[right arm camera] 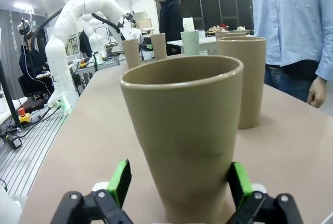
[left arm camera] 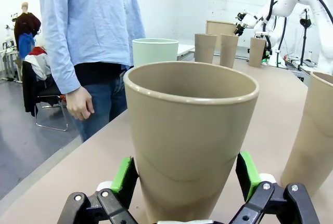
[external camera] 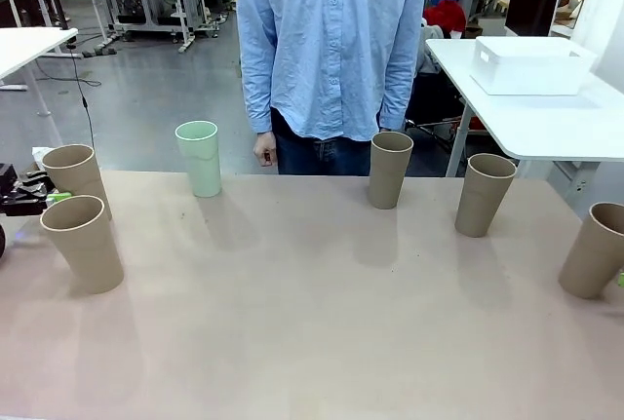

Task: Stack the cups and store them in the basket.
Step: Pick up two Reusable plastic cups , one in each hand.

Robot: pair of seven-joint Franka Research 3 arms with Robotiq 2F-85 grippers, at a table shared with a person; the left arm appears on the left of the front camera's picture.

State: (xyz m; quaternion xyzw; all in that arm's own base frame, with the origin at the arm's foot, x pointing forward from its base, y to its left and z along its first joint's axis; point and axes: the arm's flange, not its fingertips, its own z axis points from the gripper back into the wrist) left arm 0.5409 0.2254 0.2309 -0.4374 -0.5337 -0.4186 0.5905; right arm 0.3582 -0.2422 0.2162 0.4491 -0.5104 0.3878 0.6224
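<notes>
Six cups (external camera: 390, 169) upright on table (external camera: 292, 342), in loose row across frame: mint cup (external camera: 199, 158) left of centre, five tan. Basket (external camera: 531, 64) upper right, on side table (external camera: 585, 128). Left gripper (left arm camera: 186, 174) spread, pads just beside walls of rear far-left cup (left arm camera: 190, 130). Right gripper (right arm camera: 180, 182) spread around far-right cup (right arm camera: 184, 130), gap at one pad. Person (external camera: 331, 40) top centre.

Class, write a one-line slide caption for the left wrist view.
Left gripper straddles a tall matte tan-brown cup, green pads beside its walls, grip uncertain.
</notes>
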